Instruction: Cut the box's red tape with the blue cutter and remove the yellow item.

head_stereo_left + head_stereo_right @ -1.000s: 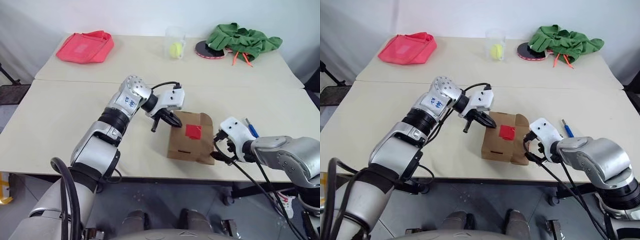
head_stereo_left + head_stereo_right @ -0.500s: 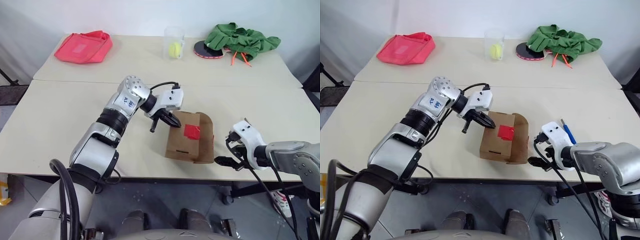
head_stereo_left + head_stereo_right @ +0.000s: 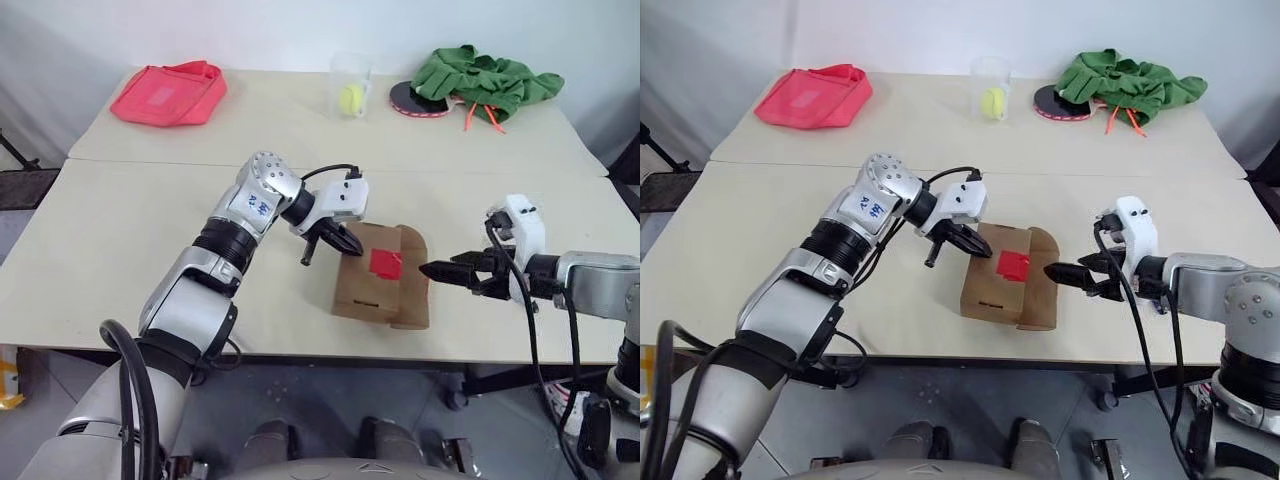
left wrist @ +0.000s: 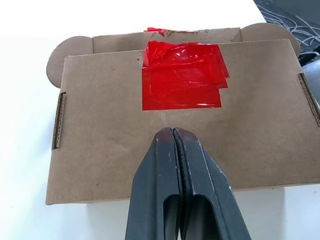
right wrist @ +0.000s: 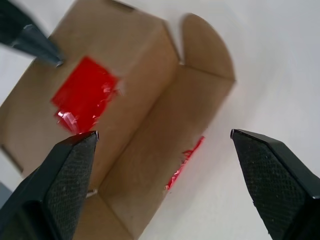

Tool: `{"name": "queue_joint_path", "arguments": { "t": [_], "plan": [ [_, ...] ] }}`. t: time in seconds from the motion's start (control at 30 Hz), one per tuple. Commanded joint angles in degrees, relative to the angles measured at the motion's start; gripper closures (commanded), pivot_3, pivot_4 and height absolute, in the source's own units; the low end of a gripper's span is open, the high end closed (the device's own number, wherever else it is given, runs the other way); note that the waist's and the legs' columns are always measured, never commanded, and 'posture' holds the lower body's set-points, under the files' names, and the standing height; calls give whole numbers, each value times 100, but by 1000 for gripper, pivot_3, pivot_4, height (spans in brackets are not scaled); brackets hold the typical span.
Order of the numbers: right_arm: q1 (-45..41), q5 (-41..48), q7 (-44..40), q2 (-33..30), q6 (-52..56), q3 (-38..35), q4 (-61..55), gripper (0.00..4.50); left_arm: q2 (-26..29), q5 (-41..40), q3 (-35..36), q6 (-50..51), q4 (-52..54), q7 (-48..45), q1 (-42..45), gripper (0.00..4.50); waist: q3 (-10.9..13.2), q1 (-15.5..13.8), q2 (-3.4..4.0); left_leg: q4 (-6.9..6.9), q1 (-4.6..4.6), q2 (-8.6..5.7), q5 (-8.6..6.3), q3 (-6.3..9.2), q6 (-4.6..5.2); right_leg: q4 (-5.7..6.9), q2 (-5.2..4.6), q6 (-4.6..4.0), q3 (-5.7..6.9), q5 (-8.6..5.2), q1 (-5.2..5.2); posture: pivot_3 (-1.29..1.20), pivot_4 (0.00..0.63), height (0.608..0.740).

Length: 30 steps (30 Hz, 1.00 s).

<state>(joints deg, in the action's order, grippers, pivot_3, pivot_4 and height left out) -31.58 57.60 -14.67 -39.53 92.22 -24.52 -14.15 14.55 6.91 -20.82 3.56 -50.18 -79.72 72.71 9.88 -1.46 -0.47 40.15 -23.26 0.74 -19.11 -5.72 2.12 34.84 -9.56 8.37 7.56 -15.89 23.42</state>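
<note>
We see the box (image 3: 381, 275) lying near the front edge of the near table (image 3: 120, 240), roughly at its middle, with the square of red tape (image 3: 386, 263) on its upward face and a rounded flap standing at its right end; in the left wrist view the tape (image 4: 182, 75) is crinkled and reaches the far edge of that face, where a shred of red shows on the panel behind; our left gripper (image 3: 345, 241) has its two black fingers pressed tightly together, their joined tip resting on or just above the left part of the cardboard face, a little short of the tape, though we cannot tell whether it actually touches; our right gripper (image 3: 1065, 272) hangs just off the box's right end, pointing leftward at it, apart from the cardboard and holding nothing; in the right wrist view its fingers (image 5: 62, 182) are spread wide, framing the box's side wall and flap, with a strip of red tape along the lower edge of that wall; on the far table we see a pink-red bag (image 3: 170, 93) at the left, a clear cup (image 3: 351, 85) with a yellow-green ball (image 3: 351, 98) in the middle, and a green cloth (image 3: 483, 82) heaped over a dark round disc (image 3: 418, 103) at the right.
</note>
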Motion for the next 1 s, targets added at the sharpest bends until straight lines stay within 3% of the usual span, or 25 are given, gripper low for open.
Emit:
{"name": "queue_joint_path", "arguments": {
  "t": [0.03, 0.23, 0.53, 0.73, 1.0],
  "plan": [
    [0, 672, 419, 220, 28, -579, 576, 61, -30, 100, -102, 38, 7, -41, -97, 4500, 0, 2, 0, 0, 0, 0, 0, -2, 0, 1, 0, 0, 0, 0, 0, 0, 150, 740],
    [400, 1726, 872, 387, 28, -1065, 1318, 61, 3, 106, -110, 90, 67, -66, -122, 4500, 0, 6, 0, -2, 0, 0, 0, -23, -1, 2, 0, 0, 0, 0, 0, 0, 150, 740],
    [965, 2567, 1215, 520, 28, -859, 1626, 61, 80, 116, -142, 175, 208, -148, -194, 4500, 0, 14, 1, -2, 3, 3, 1, -24, -2, 3, 0, 0, -7, 0, 2, 0, 150, 740],
    [1024, 2615, 1127, 686, -58, -452, 1836, 61, 123, 118, -163, 246, 325, -194, -241, 4500, 0, 31, 1, -2, 9, 4, 1, -24, -1, 3, 0, 0, -11, 0, 1, 0, 150, 740],
    [683, 2028, 787, 817, -360, 6, 2371, 61, 187, 94, -177, 402, 568, -232, -329, 4500, -1, 105, 1, -1, 18, 6, 1, -10, -1, 11, 1, 0, -21, 0, 0, 0, 150, 740]
  ]
}}
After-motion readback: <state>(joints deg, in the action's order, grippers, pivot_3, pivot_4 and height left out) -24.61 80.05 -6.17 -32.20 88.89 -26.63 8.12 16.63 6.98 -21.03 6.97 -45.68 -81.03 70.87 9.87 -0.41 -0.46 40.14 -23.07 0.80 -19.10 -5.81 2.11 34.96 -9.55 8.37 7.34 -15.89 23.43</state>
